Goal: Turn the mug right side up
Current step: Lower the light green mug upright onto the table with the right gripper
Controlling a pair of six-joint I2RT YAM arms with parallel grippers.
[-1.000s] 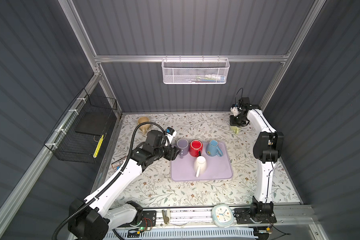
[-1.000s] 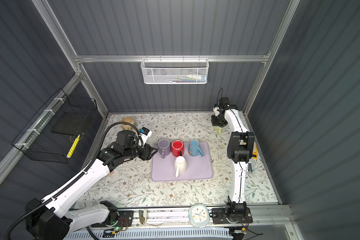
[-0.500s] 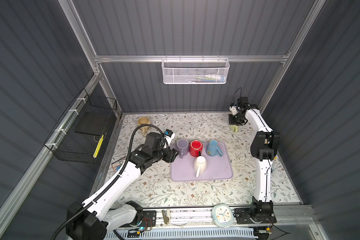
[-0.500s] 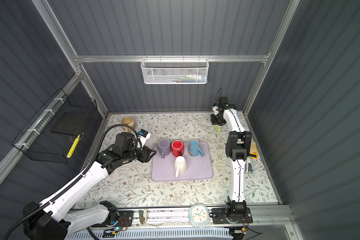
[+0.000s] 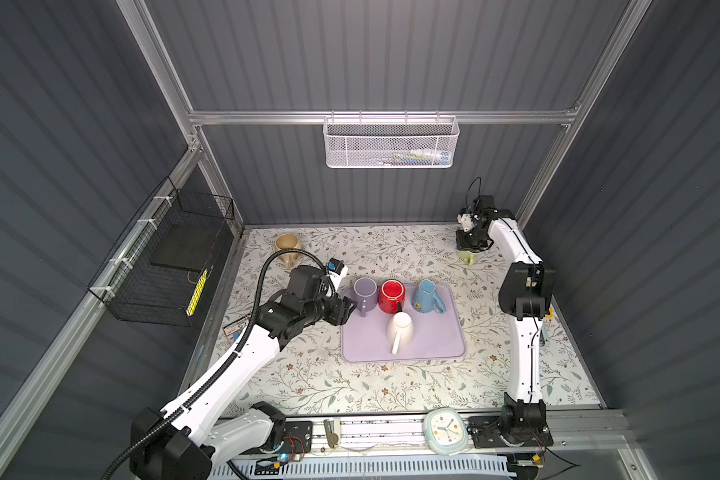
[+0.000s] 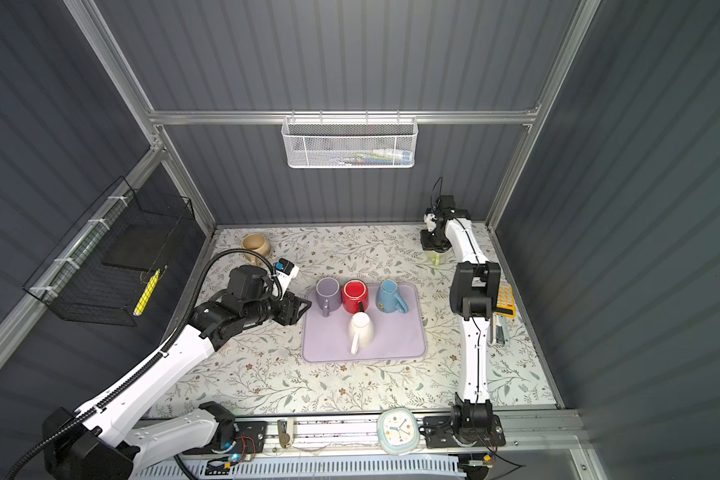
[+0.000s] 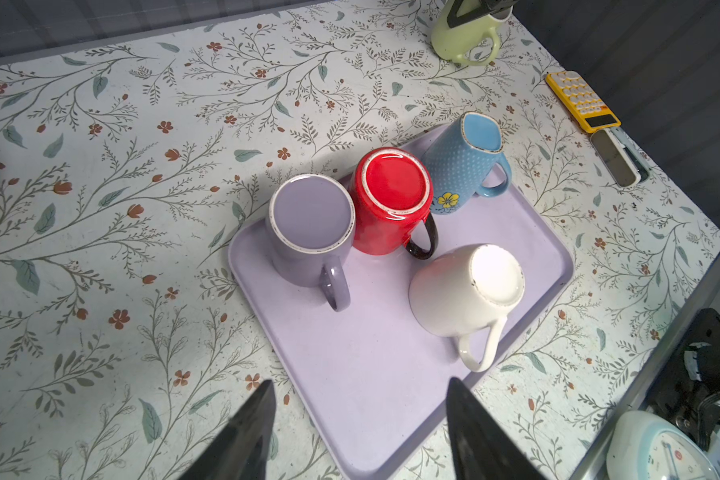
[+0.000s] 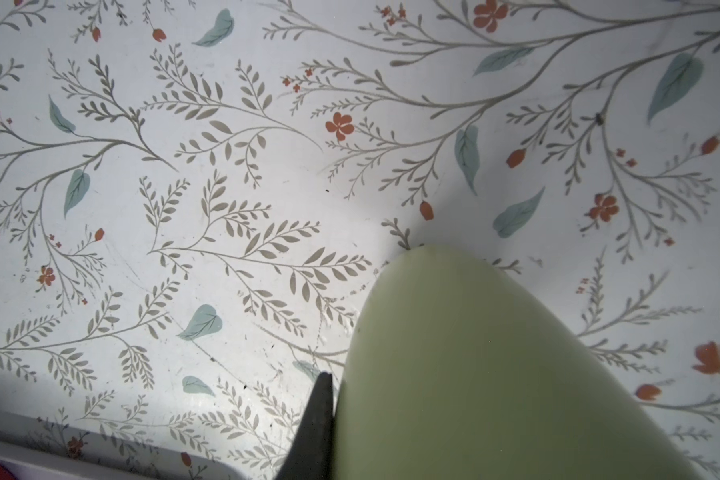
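While the left fingers (image 5: 348, 308) are hovering parted and holding nothing just beside the left edge of the lilac tray (image 5: 433, 349), the right fingers (image 5: 469, 248) are closing tightly on the wall of the green mug (image 5: 469, 259) near the far right corner of the bench (image 5: 308, 382). Seen from the right wrist, one dark finger is pressing against the green side. Whether this mug is touching the bench, I cannot tell. Four mugs are standing bottom up on the tray. The purple mug (image 7: 310, 224), the red mug (image 7: 391, 199) and the blue mug (image 7: 462, 166) are lining its far edge, close together, and the white mug (image 7: 466, 291) is standing nearer the middle. A tan mug (image 5: 287, 246) is sitting near the far left corner.
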